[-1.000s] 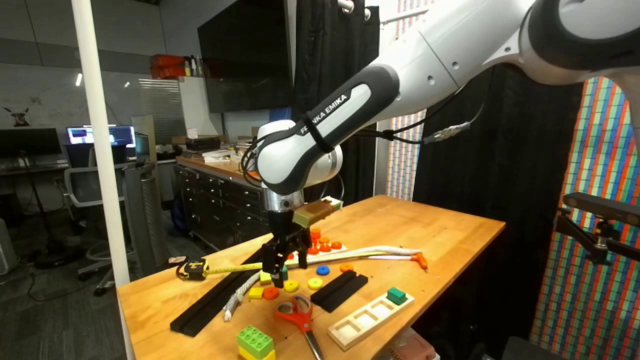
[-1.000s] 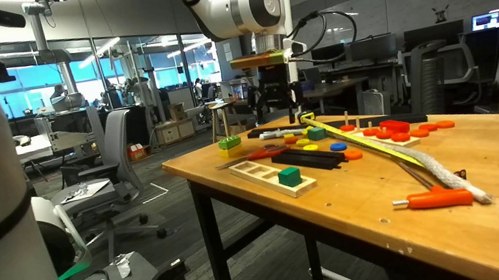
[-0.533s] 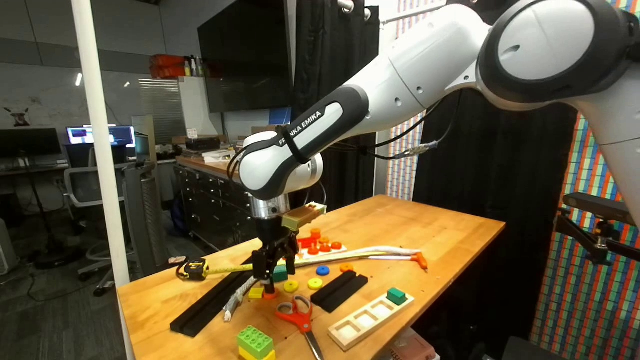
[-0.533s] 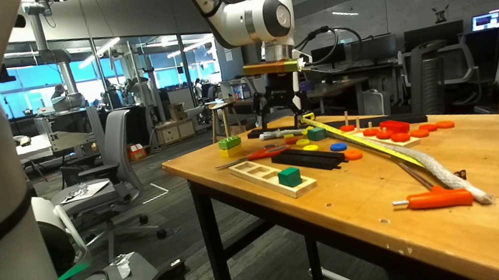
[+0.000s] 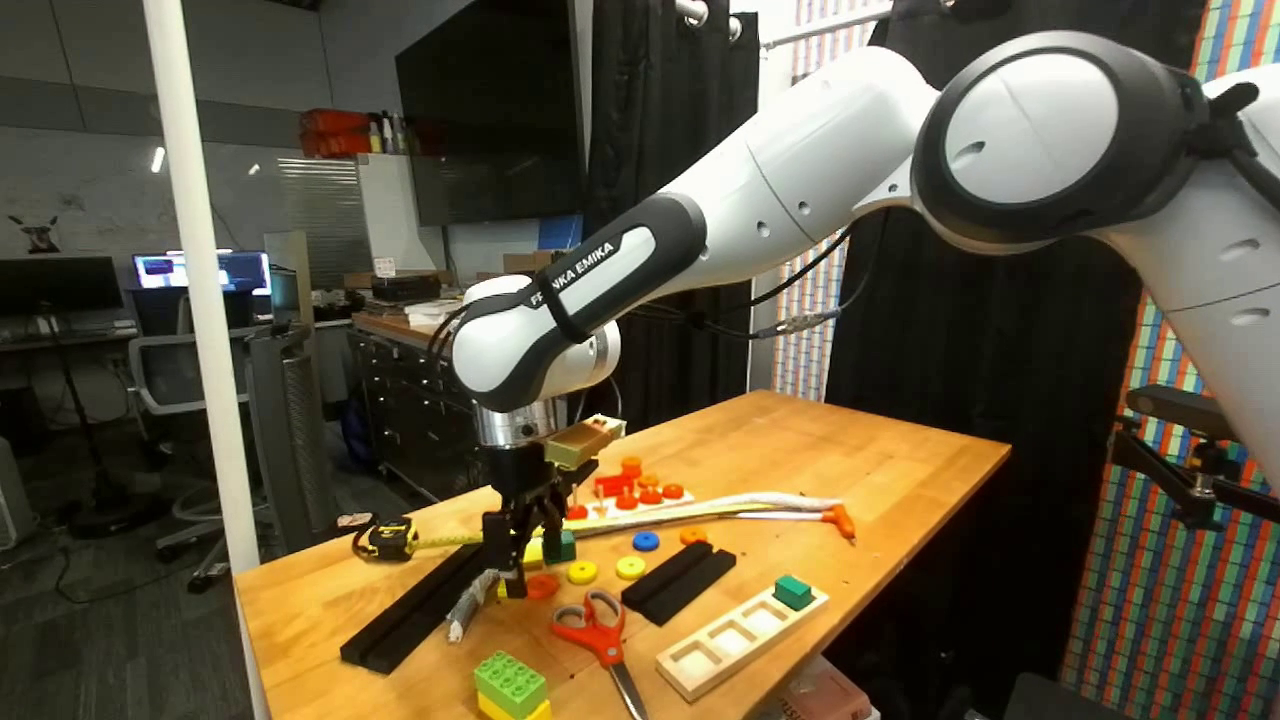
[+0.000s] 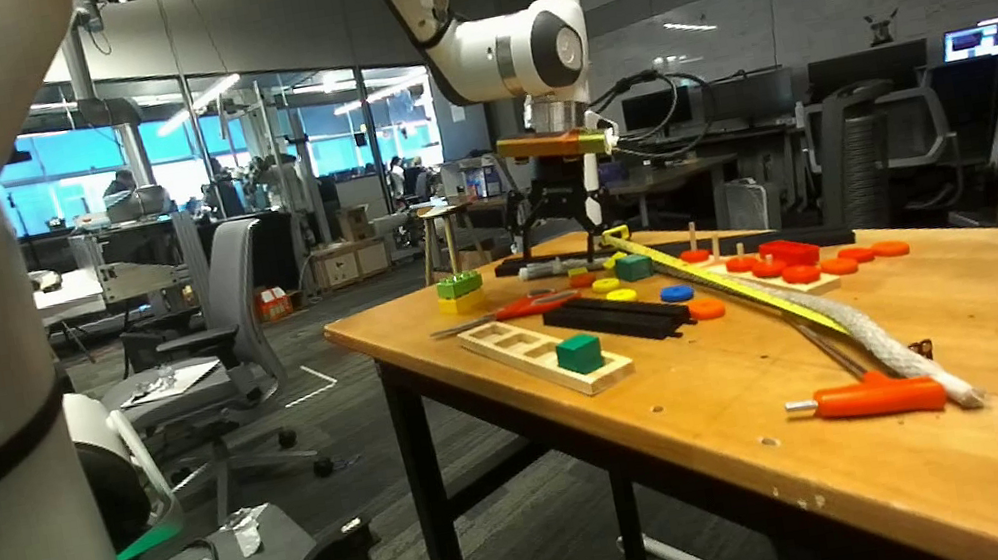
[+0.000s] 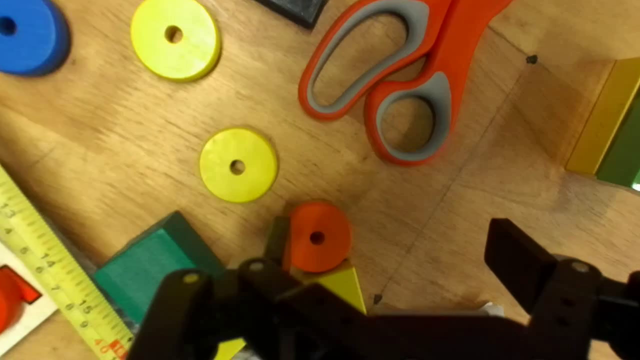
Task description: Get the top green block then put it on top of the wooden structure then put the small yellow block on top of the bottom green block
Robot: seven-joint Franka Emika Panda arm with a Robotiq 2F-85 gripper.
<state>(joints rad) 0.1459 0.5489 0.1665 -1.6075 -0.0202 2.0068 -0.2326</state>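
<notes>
We see the gripper (image 7: 392, 255) low over the wooden tabletop (image 5: 800, 455), its fingers (image 7: 512, 262) standing wide apart; in the wrist view a yellow block (image 7: 345, 286) shows in the gap, nearer the finger that overlaps an orange disc (image 7: 320, 220); a second yellow block (image 7: 228, 349) peeps out past that finger, near the bottom green block (image 7: 145, 270); which yellow one the task means, we cannot tell. The top green block (image 5: 793, 592) sits on one end of the wooden structure (image 5: 712, 665), well apart from the gripper in both exterior views.

On the tabletop we also find scissors (image 7: 462, 45), a tape measure (image 5: 390, 540) and a lime studded brick (image 5: 511, 684); beyond it a black curtain (image 5: 1000, 330) hangs, and a grey office chair (image 6: 236, 299) stands before a glass wall (image 6: 324, 142).

The gripper covers part of both yellow blocks; the top edge of the wrist view crops the scissors; whether any finger touches the disc, we cannot make out.
</notes>
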